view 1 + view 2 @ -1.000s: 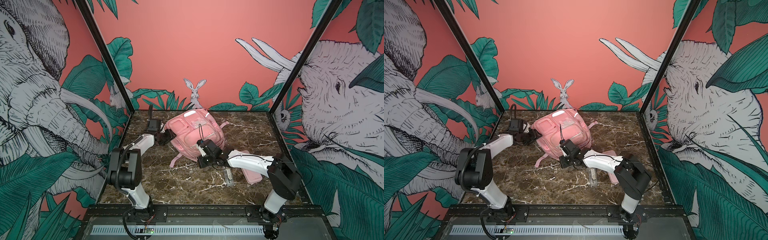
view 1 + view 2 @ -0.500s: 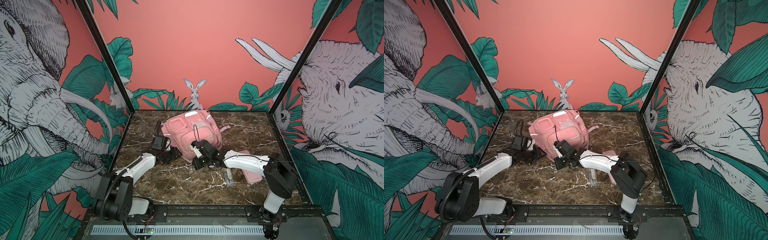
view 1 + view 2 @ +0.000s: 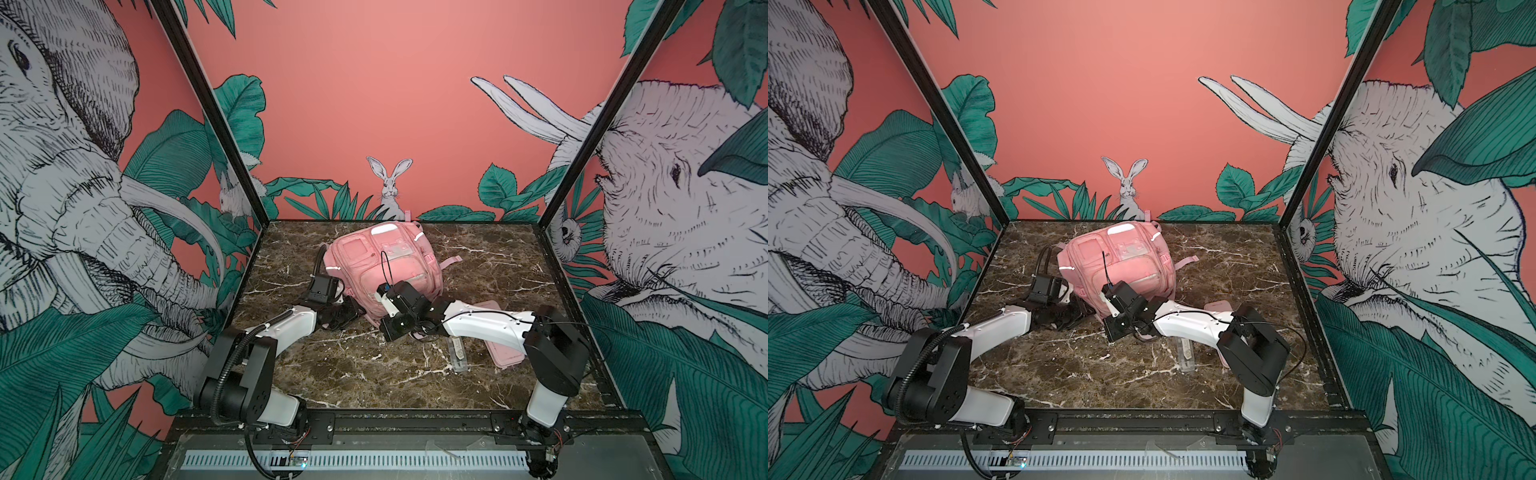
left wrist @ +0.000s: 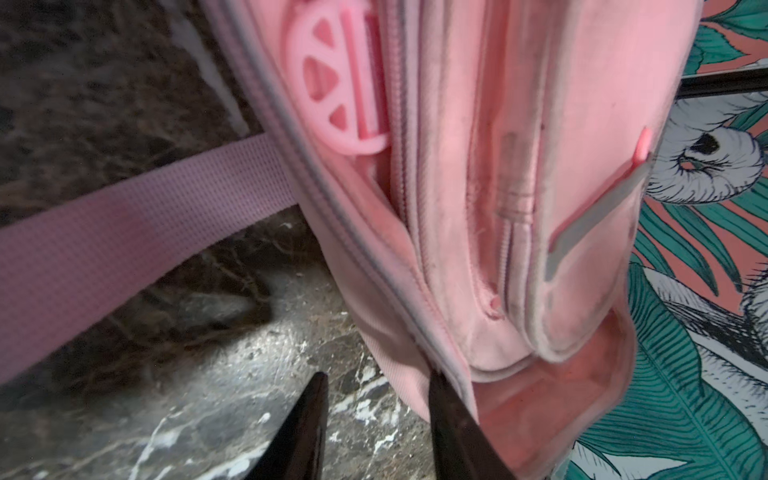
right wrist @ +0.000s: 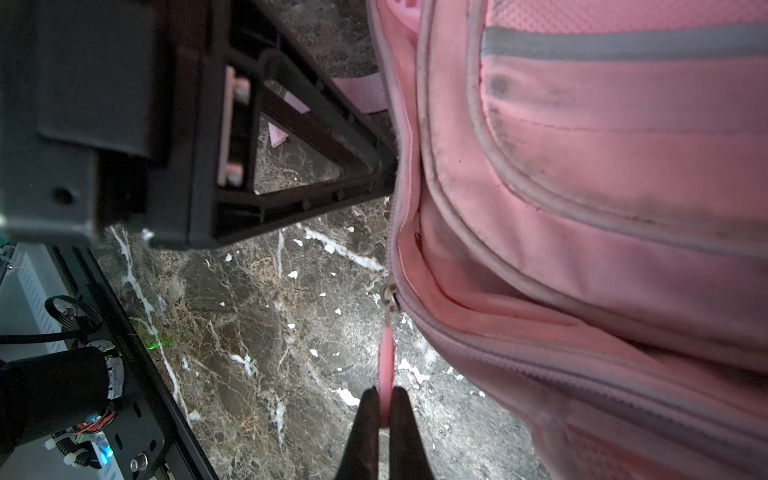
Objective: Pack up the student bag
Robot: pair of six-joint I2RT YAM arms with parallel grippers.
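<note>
On the dark marbled surface (image 3: 374, 374), nearest to the front, lies a clear slim item (image 3: 457, 353), too small to identify. Just right of it is a flat pink pencil case (image 3: 505, 355), largely hidden under the right arm. That arm bends at its elbow on the near right and stretches its forearm low and leftward past the middle. In both top views its fingertips are lost against the dark gripper and tabletop. The wrist view shows the right hand (image 5: 384, 399) pinched shut on a pink zip pull (image 5: 385, 361), which runs taut from the slider at the bag's edge. The left arm reaches low from the near left, with the left hand (image 4: 376, 382) at the bag's near-left corner. Its jaws stand partly apart, one fingertip (image 4: 436, 380) touching the seam and a fold of the lower edge between them. Whether it presses that fold is hard to tell. A pink strap (image 4: 124, 232) trails across the surface beside it, cut off by the frame. The student bag (image 3: 386, 266) lies front pockets up at the far middle, immediately beyond both hands, its near edge covered by them.
</note>
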